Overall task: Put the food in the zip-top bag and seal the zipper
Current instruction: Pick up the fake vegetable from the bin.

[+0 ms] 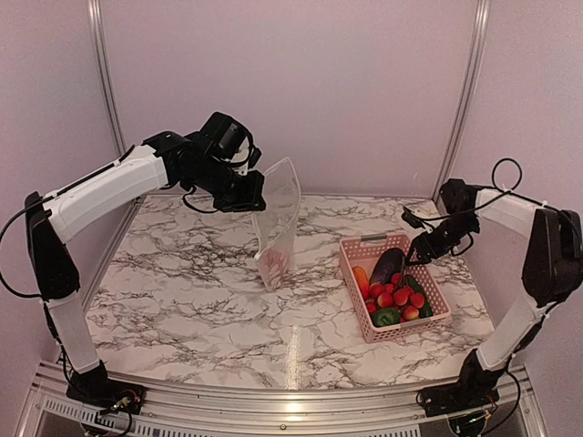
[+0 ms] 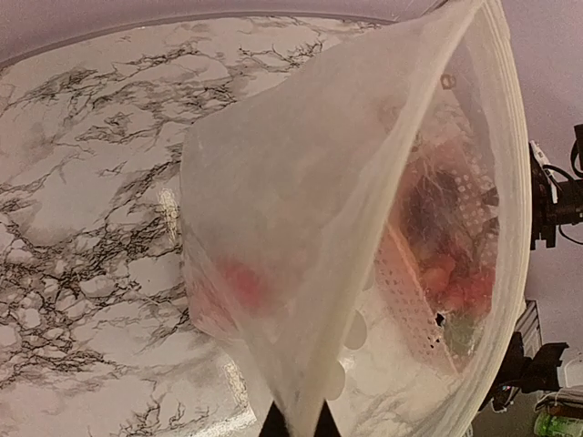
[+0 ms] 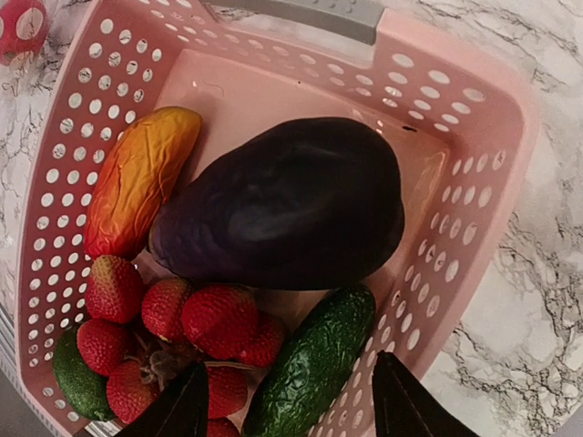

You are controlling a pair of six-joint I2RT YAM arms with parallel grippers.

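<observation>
Left gripper (image 1: 248, 195) pinches the zip-top bag (image 1: 279, 214) upright, one red fruit (image 2: 241, 280) inside. Right gripper (image 3: 287, 405) spread over the basket (image 1: 363, 240); remaining food (image 3: 282, 205) unbagged, zipper (image 2: 516, 164) unsealed.

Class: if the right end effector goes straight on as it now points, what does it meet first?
Likely the cucumber in the basket, between the open fingers of the right end effector; the strawberries beside it may be as near.

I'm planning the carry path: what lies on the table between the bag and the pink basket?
Nothing. The top view shows only bare marble table between the zip-top bag and the pink basket.
</observation>
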